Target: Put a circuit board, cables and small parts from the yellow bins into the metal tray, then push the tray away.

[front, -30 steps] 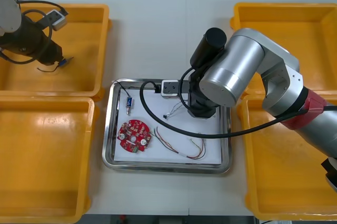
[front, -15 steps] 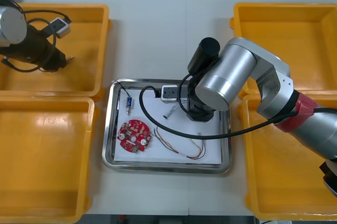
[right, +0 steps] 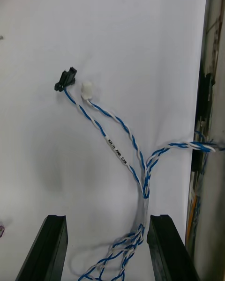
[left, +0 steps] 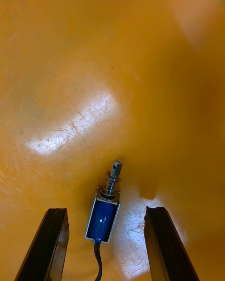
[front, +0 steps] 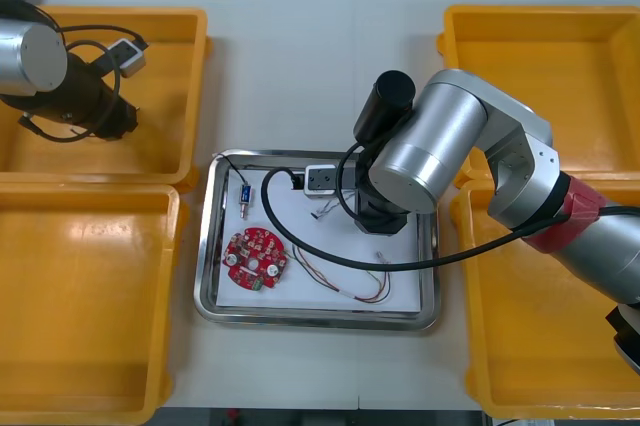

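Note:
My right gripper (right: 107,218) stands open low over the white inside of the metal tray (front: 210,286). The twisted blue and white cable (right: 145,187) lies loose between its fingers and runs on past them. In the front view my right arm (front: 430,151) covers the tray's right part. On the tray also lie a red circuit board (front: 255,258), a small metal part (front: 243,196) and a red and yellow cable (front: 350,284). My left gripper (left: 107,211) is open over the far left bin's floor, with a small metal part (left: 104,213) lying untouched between its fingers.
Yellow bins stand at both sides: far left (front: 195,96), near left (front: 90,296), far right (front: 560,66), near right (front: 540,346). My left arm (front: 60,81) reaches into the far left bin. Bare table lies beyond the tray.
My right gripper has opened and let the blue and white cable go onto the tray. My left arm has shifted a little to the right inside the far left bin.

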You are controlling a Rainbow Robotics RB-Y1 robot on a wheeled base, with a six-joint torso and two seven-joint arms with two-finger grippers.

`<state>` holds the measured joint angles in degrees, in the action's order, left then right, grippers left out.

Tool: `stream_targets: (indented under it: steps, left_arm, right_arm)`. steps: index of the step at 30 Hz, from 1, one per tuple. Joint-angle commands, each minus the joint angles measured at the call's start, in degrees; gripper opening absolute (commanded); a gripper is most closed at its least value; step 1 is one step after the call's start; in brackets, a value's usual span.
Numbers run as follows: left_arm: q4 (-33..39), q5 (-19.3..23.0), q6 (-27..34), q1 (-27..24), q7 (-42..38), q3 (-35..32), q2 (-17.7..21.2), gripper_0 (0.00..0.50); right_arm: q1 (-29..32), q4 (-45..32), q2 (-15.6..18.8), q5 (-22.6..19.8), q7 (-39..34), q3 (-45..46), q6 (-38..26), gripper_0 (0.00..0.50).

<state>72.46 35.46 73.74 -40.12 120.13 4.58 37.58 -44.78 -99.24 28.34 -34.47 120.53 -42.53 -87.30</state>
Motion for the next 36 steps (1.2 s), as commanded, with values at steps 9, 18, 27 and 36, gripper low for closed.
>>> stream_targets:
  steps: [9, 18, 27, 36]
  left_arm:
    - [2.0, -2.8, -2.6, 1.8, 7.2, 0.7, -0.9, 0.47]
    - [1.8, -4.5, -2.6, 2.2, 6.2, 0.7, -1.6, 0.439]
    - [1.8, -4.3, -2.6, 2.6, 5.4, 0.7, -1.6, 0.0]
    - [1.9, -4.2, -2.3, 2.7, 4.3, 0.6, -1.6, 0.0]
  right_arm:
    - [-0.1, -6.1, 2.1, -2.4, -4.2, 2.3, -2.6, 0.5]
    - [-0.1, -8.8, 4.4, -8.5, -12.9, 9.4, -7.4, 0.5]
    - [-0.1, -14.1, 8.1, -10.2, -25.2, 16.1, -12.7, 0.5]
    - [-0.1, -16.7, 9.7, -10.6, -36.8, 24.0, -21.2, 0.5]
